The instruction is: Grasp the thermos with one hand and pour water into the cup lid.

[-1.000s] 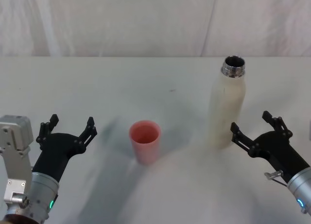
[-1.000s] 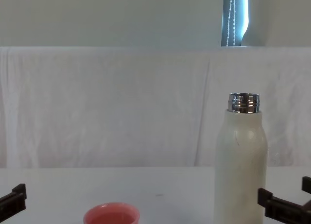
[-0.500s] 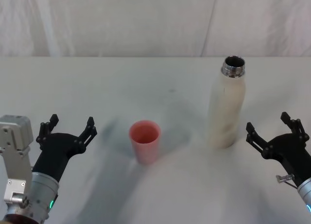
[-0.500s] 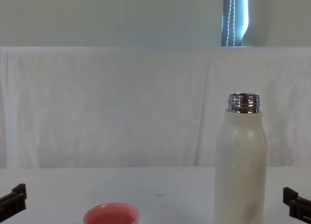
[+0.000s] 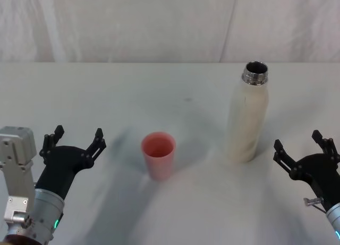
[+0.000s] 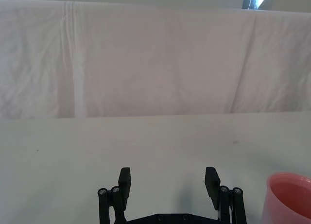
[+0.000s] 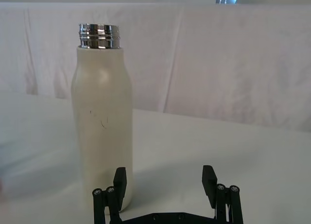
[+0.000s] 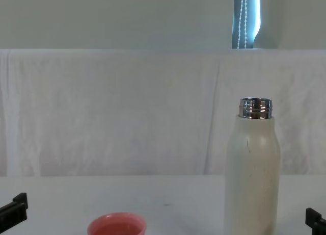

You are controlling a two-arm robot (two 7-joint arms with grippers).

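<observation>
The cream-white thermos [image 5: 248, 117] stands upright and uncapped at the right of the table, its silver neck showing in the chest view [image 8: 253, 168] and the right wrist view [image 7: 102, 119]. The pink cup lid [image 5: 158, 154] sits upright near the table's middle, also seen in the chest view [image 8: 116, 225] and at the edge of the left wrist view [image 6: 289, 195]. My right gripper [image 5: 305, 148] is open, low and to the right of the thermos, apart from it. My left gripper [image 5: 75, 138] is open, parked left of the cup lid.
The white table [image 5: 170, 91] runs back to a white cloth backdrop [image 5: 159, 22]. Bare tabletop lies between the cup lid and the thermos and in front of both.
My right gripper has drawn back to the right and toward me, away from the thermos. The left arm, the cup lid and the thermos have not moved.
</observation>
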